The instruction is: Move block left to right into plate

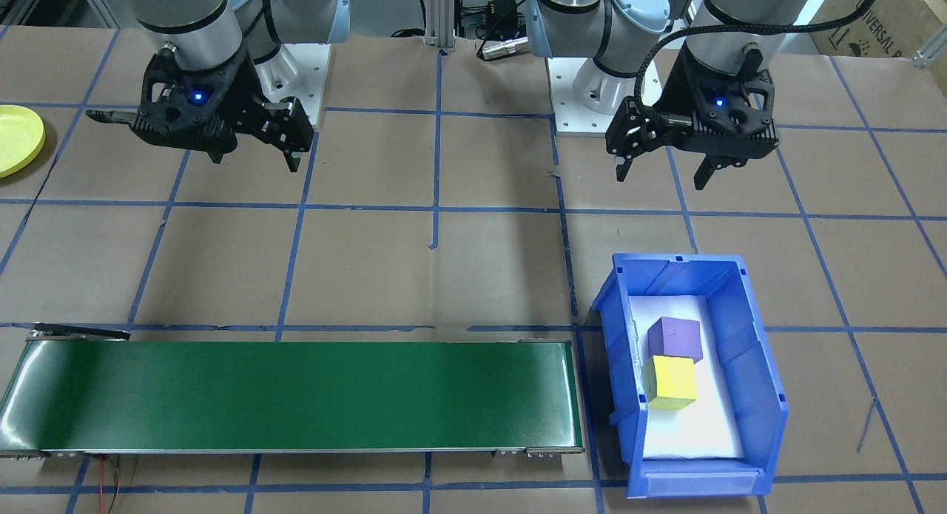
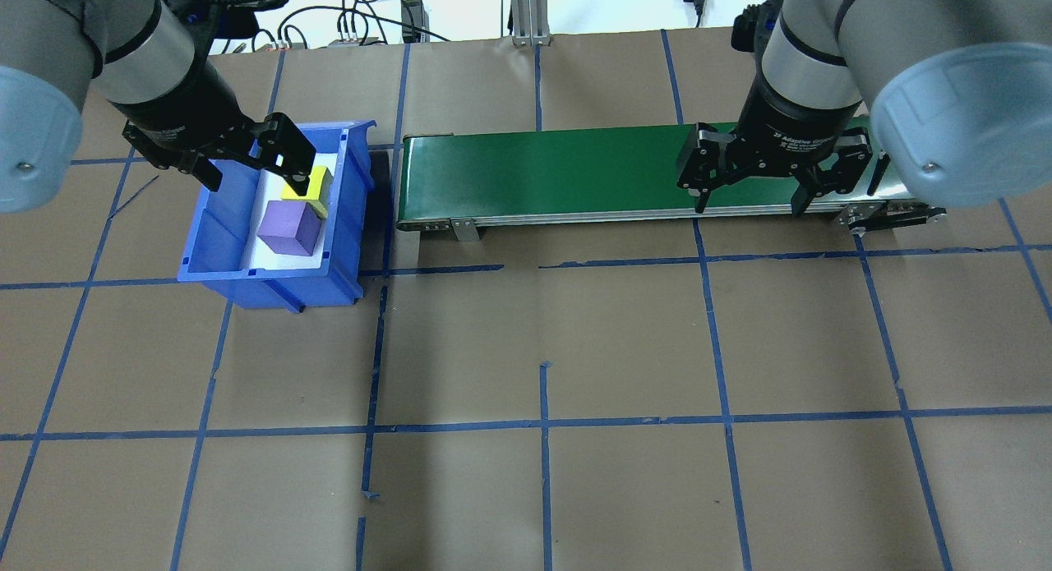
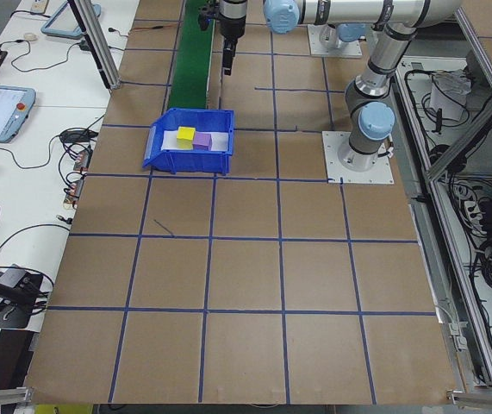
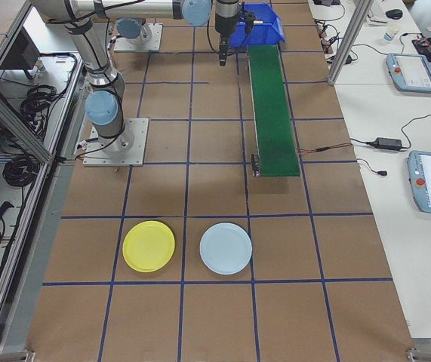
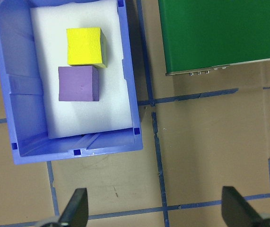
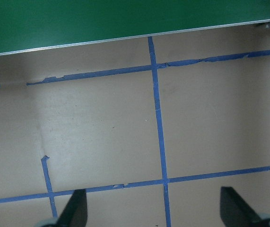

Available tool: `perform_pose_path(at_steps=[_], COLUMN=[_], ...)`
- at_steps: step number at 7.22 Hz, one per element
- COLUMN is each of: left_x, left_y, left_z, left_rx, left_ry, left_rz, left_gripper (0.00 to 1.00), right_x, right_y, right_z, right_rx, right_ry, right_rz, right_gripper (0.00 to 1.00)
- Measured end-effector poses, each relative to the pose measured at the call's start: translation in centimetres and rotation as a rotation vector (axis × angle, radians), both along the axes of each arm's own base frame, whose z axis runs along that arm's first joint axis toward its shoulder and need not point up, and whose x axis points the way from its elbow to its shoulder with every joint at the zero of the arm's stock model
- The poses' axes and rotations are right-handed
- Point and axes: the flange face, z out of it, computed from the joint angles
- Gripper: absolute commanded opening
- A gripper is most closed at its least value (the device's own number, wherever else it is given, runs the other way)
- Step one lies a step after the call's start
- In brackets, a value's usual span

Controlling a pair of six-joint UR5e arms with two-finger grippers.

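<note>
The left end effector (image 1: 664, 172) hangs above the table with its fingers (image 5: 76, 210) spread wide and nothing between them, short of the blue bin (image 1: 747, 329) on the robot's side. In that bin, on a white foam liner (image 5: 111, 71), sit two blocks pressed together: a yellow block (image 5: 83, 46) and a purple block (image 5: 78, 83), the purple one nearer the robot. The task does not say which block is meant. The step in hand appears to be the reach into the bin.

To do it well, the end effector likely needs to travel over the bin and descend with its fingers straddling the two free faces of one block, across the line in which the pair sit, since the touching faces leave no gap for a finger. The bin walls stand close by, so a centred, vertical descent looks safest.

Beside the bin runs a green conveyor belt (image 1: 296, 394), which seems the route toward the robot's right. There the right end effector (image 2: 748, 195), equally wide open and empty, hovers near the belt's far end. The yellow plate (image 4: 149, 246) lies well apart on the table, next to a pale blue plate (image 4: 226, 248).
</note>
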Motion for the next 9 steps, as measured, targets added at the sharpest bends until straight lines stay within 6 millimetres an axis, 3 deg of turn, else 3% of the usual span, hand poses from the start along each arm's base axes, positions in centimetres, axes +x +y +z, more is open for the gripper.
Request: perform_pose_path(at_steps=[2, 4, 6, 8, 9], left_x=[1.5, 5.6, 9.1, 10.1, 10.1], left_y=[-2.4, -5.9, -9.3, -11.1, -11.1], left_z=[-3.9, -6.6, -10.9, -14.7, -16.3], left_rx=[0.044, -0.004, -0.023, -0.016, 0.007], left_ry=[0.005, -0.001, -0.002, 0.002, 0.010], left_rz=[-0.014, -0.057, -0.075, -0.075, -0.070], left_gripper=[1.00, 1.00, 1.00, 1.00, 1.00], right_x=[0.0, 0.0, 0.0, 0.0, 0.0], right_y=[0.0, 0.0, 0.0, 0.0, 0.0], right_z=[0.0, 0.0, 0.0, 0.0, 0.0], right_rx=[0.000, 0.000, 0.000, 0.000, 0.000], right_ry=[0.000, 0.000, 0.000, 0.000, -0.001], right_rz=[0.000, 0.000, 0.000, 0.000, 0.000], right_gripper=[1.00, 1.00, 1.00, 1.00, 1.00])
